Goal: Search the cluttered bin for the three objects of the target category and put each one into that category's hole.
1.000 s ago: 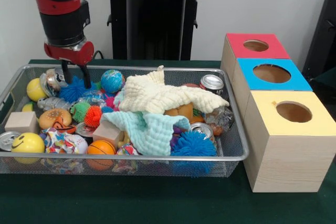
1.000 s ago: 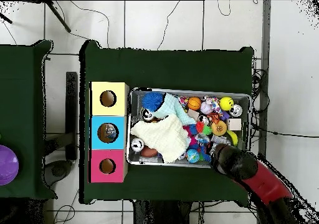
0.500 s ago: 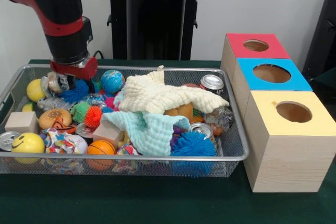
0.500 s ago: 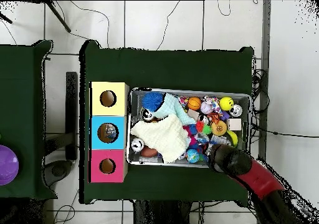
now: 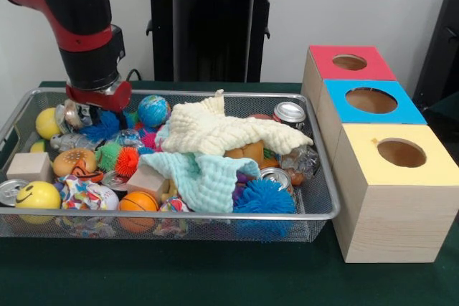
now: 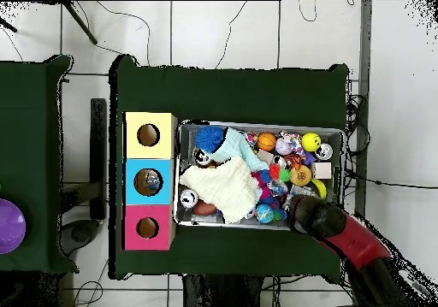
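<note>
One pincer (image 5: 95, 110) sunk among toys in the bin (image 5: 315, 214)

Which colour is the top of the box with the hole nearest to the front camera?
Yellow top, best seen in front view.

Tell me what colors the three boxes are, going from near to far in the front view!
Yellow box → blue box → red box.
</note>
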